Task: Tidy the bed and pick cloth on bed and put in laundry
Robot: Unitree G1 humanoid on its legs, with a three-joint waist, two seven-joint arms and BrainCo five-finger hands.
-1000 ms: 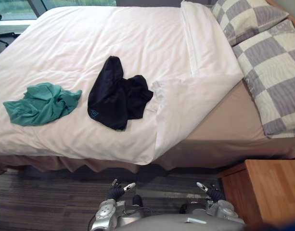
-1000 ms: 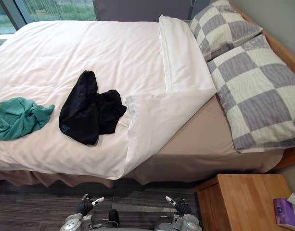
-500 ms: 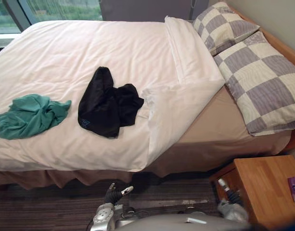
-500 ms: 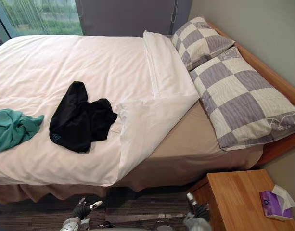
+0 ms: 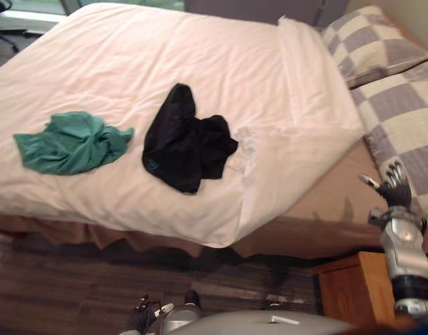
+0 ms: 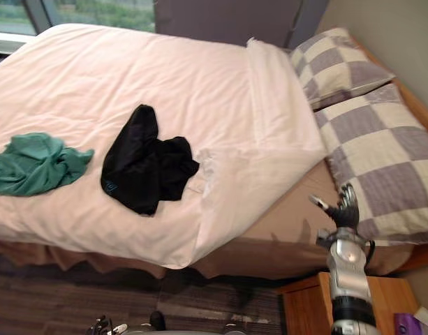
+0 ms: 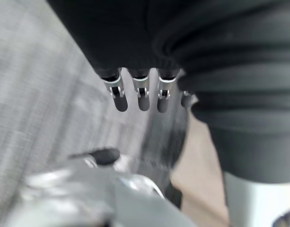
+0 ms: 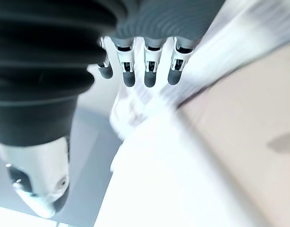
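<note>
On bed (image 5: 130, 56): black cloth (image 5: 186, 139), green cloth (image 5: 70, 143) (two total); pillows (image 6: 388, 164), seemingly two.

Green cloth (image 6: 32, 164) perhaps clipped at edge.

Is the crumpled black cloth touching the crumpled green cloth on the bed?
No, the crumpled black cloth and crumpled green cloth lie apart, bare white duvet between them.

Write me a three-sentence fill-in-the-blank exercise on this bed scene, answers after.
The crumpled green cloth lies to the robot's ____ of the crumpled black cloth.
The robot's open right hand holds ____.
The number of loose cloths on the white duvet is ____.
Answers: left; nothing; two.
</note>
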